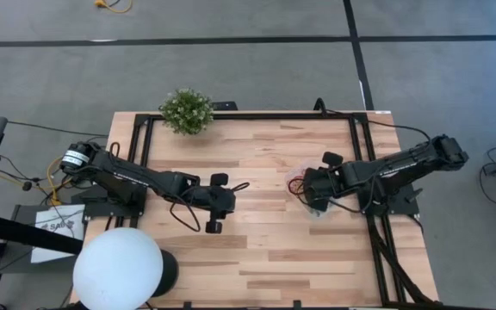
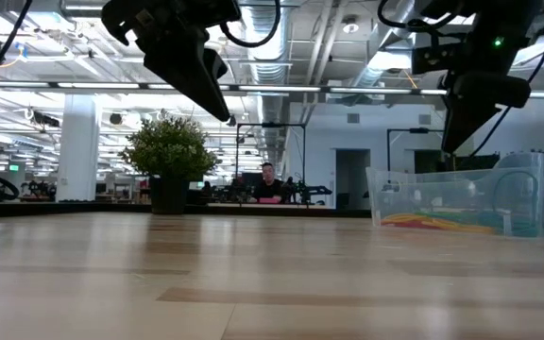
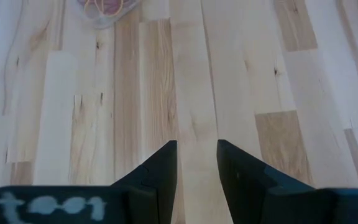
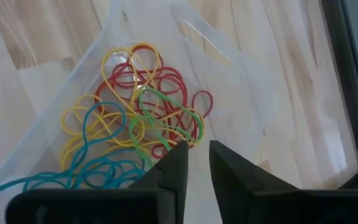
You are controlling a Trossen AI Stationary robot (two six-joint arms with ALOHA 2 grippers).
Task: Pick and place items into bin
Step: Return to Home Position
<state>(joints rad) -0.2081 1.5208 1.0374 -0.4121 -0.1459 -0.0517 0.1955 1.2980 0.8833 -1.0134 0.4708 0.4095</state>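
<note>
Right end effector (image 4: 196, 152) narrowly parted, empty, over clear shallow plastic bin (image 4: 229, 74) holding red, yellow, green, blue rubber-band loops (image 4: 148, 106). Left end effector (image 3: 197, 152) narrow, empty, above wooden tabletop (image 3: 260, 74).

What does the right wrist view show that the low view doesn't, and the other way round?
Only the right wrist view: the rubber bands seen from above as separate red, yellow, green and blue loops, and the narrow gap between the fingers of the right gripper, which holds nothing. Only the low view: the potted plant, a person in the room behind, and the left gripper hanging above the table. Both: the clear bin with the bands inside, the right gripper over it.
</note>
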